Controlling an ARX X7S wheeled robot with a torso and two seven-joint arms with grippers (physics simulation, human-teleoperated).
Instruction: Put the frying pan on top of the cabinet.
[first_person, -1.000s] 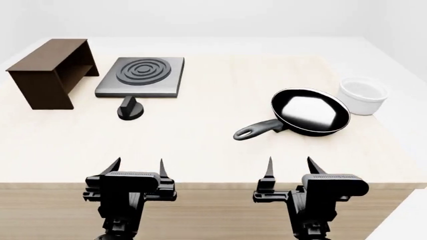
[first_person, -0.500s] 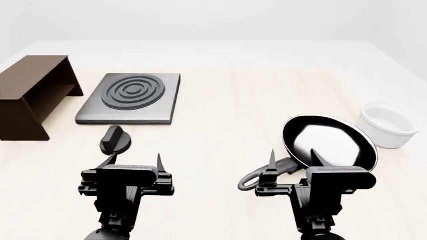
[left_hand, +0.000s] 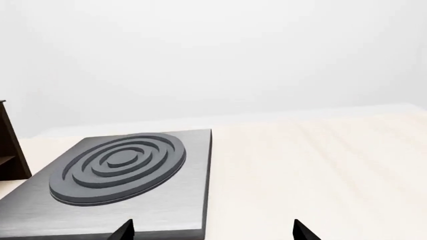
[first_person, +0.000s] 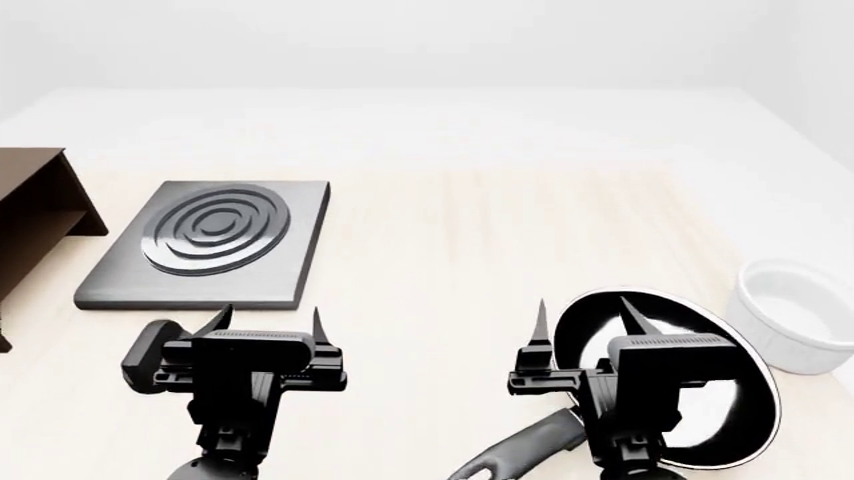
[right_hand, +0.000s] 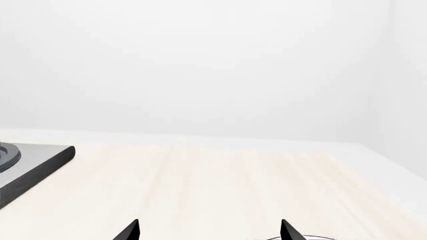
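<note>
The frying pan (first_person: 747, 400), black with a glossy whitish inside, lies on the table at the near right. Its dark handle (first_person: 514, 455) points toward the near edge. My right gripper (first_person: 583, 320) hangs open above the pan's left part and hides its middle, with nothing between the fingers. The wrist view shows that right gripper (right_hand: 209, 231) as two spread tips over bare table. The dark brown cabinet (first_person: 34, 240) stands at the far left, cut off by the picture's edge; only a sliver of the cabinet (left_hand: 8, 150) shows in the left wrist view. My left gripper (first_person: 267, 325) (left_hand: 213, 232) is open and empty near the burner plate's front corner.
A flat grey burner plate (first_person: 214, 245) (left_hand: 120, 165) (right_hand: 33, 162) with concentric rings lies between the cabinet and the table's middle. A black knob (first_person: 147, 365) sits just left of my left gripper. A white ribbed bowl (first_person: 801, 315) stands right of the pan.
The head view has advanced over the table, so everything has slid nearer and lower. The pan now lies under my right gripper and the cabinet sits at the left edge. Both grippers stay open.
</note>
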